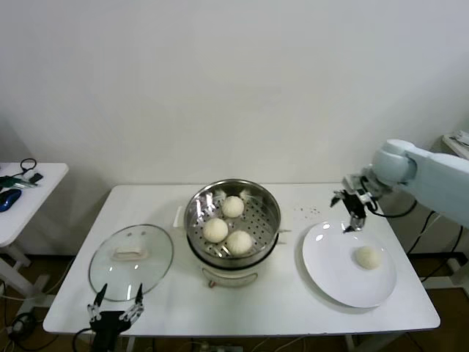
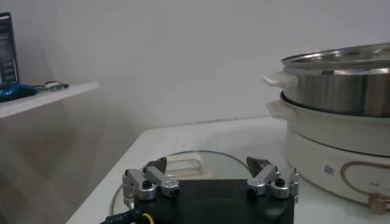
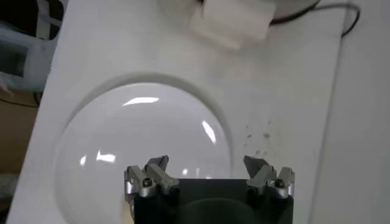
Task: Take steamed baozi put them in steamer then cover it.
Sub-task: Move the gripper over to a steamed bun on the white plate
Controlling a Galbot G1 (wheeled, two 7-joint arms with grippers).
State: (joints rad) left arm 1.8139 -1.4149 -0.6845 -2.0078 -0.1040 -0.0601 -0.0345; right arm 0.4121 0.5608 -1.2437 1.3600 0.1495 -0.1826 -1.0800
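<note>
My left gripper (image 1: 115,309) waits near me, fingers apart, by the cover (image 1: 131,257) lying on the surface (image 1: 278,312). Three baozi (image 1: 215,230) sit in the steamer (image 1: 232,224). One bun (image 1: 367,257) lies on the plate (image 1: 330,275). My right gripper (image 1: 350,213) hangs farther back, fingers apart.

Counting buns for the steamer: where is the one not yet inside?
In the head view, the last baozi lies on the white plate, right of the steamer, near the right gripper.

The right arm (image 1: 429,172) is a smooth white shell with a rounded joint, black cables trailing near its wrist. Both the left gripper (image 2: 210,176) and the right gripper (image 3: 209,173) have silver metal fingers with dark screws on a black body; a yellow-marked cable shows by the left one
</note>
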